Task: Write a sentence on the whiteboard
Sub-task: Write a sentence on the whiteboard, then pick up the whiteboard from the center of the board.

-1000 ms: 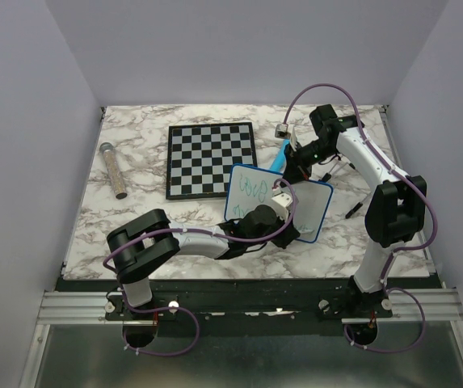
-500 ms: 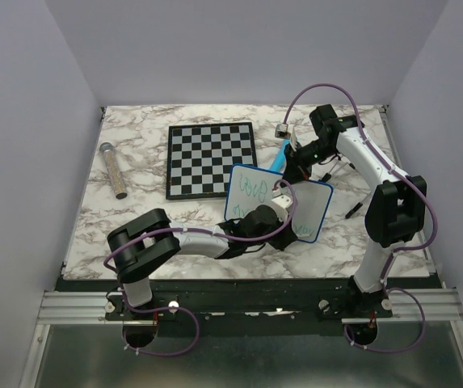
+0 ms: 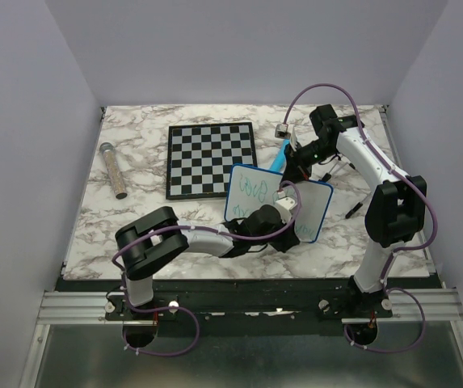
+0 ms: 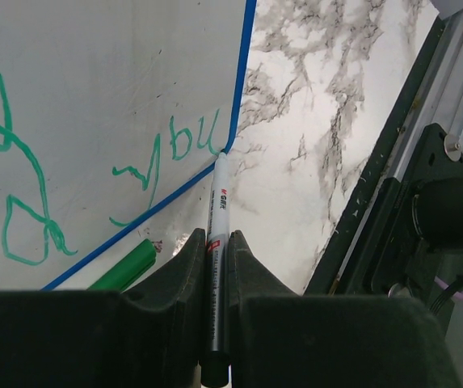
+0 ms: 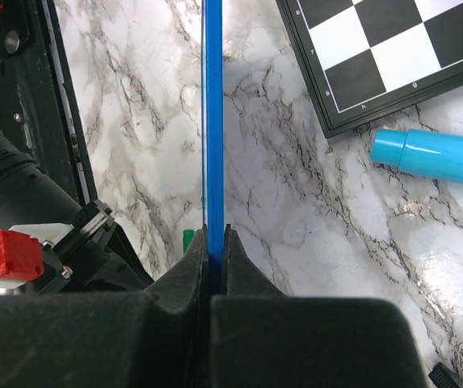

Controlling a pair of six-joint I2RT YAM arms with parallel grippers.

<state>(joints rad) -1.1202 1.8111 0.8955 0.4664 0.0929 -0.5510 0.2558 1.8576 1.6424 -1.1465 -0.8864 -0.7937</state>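
l jaws + marker (image 4: 217,218) now slightly further right on whiteboard (image 3: 317,202)

Top view showing: one blue-rimmed white rectangular whiteboard (image 3: 315,207), one black-and-white checkered board (image 3: 211,159), one grey speckled tube (image 3: 114,170), one light-blue plastic cylinder (image 3: 278,157), one small black stick (image 3: 354,211). Left wrist view showing one white-barrelled marker (image 4: 217,230), one green cylinder (image 4: 126,268).

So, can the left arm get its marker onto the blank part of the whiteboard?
Probably yes. The left gripper is shut on the marker, its tip at the corner rim of the whiteboard, with nothing between it and the bare white. The right gripper only pinches the board's edge.
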